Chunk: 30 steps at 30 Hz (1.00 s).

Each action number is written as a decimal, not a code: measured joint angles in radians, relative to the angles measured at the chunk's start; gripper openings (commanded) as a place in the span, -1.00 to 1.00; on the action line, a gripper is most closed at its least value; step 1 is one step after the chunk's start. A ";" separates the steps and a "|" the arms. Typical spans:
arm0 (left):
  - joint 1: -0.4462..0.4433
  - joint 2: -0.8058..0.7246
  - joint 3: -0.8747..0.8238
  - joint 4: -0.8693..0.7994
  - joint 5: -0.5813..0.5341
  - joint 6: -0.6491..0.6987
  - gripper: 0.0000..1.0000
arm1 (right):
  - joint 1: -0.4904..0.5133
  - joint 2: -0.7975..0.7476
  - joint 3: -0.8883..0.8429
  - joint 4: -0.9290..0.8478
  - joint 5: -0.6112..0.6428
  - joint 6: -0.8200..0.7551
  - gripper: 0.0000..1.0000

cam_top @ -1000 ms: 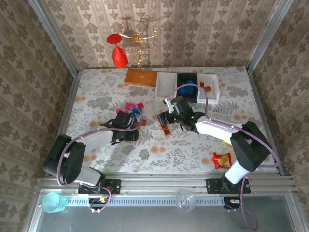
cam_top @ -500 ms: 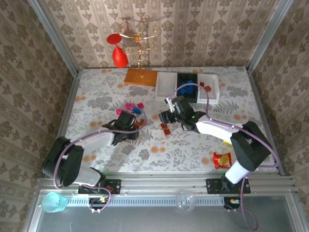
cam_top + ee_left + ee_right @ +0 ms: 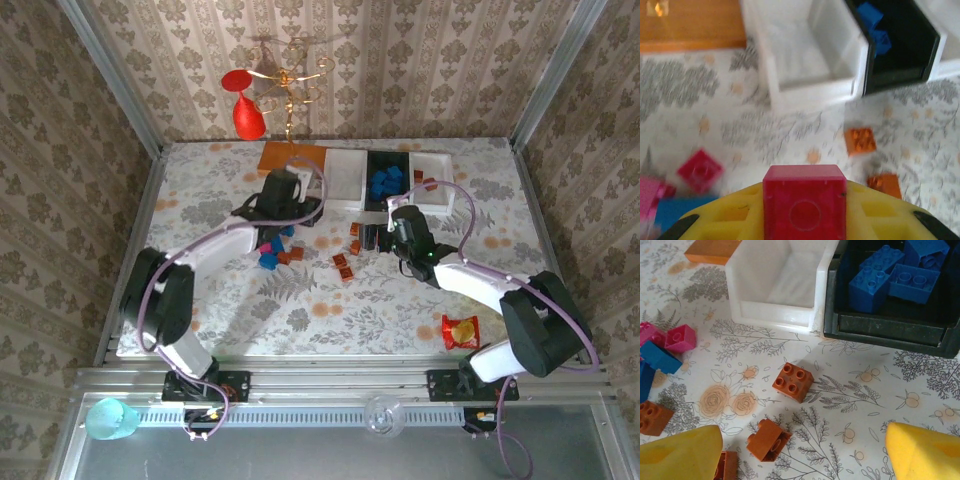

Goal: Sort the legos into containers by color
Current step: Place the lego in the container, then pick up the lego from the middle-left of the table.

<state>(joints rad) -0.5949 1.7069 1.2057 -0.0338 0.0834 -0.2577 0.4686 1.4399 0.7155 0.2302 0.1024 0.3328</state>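
Note:
My left gripper (image 3: 804,220) is shut on a magenta brick (image 3: 804,200), held above the table just short of the left white tray (image 3: 810,89); from above it (image 3: 300,208) hangs left of that tray (image 3: 345,180). The black tray (image 3: 388,182) holds several blue bricks (image 3: 880,275). The right white tray (image 3: 437,190) holds orange bricks. My right gripper (image 3: 805,455) is open over loose orange bricks (image 3: 793,382), in front of the black tray (image 3: 890,330). More magenta (image 3: 680,337), blue (image 3: 268,258) and orange (image 3: 341,262) bricks lie scattered mid-table.
A gold stand with a red ornament (image 3: 248,115) rises at the back on a flat orange-brown base (image 3: 290,155), just left of the trays. A red-yellow snack packet (image 3: 460,330) lies near the right arm's base. Patterned walls close in the table.
My left arm swung from the brick pile up toward the left white tray, carrying a magenta brick. My right gripper shifted right, closer to the black tray.

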 measured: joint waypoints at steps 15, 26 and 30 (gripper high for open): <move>0.003 0.719 0.936 -0.250 -0.035 0.160 -0.12 | 0.001 -0.079 -0.050 0.051 -0.001 0.019 0.84; 0.007 0.668 0.983 -0.426 -0.046 0.195 0.25 | 0.003 -0.146 -0.085 0.041 0.018 0.006 0.86; 0.009 0.340 0.554 -0.323 -0.050 0.195 0.30 | 0.031 -0.142 -0.084 0.044 0.005 -0.034 0.86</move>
<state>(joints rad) -0.5861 2.0464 1.7599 -0.3569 0.0330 -0.0631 0.4995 1.2976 0.6312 0.2745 0.1074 0.2989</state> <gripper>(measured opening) 0.644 0.929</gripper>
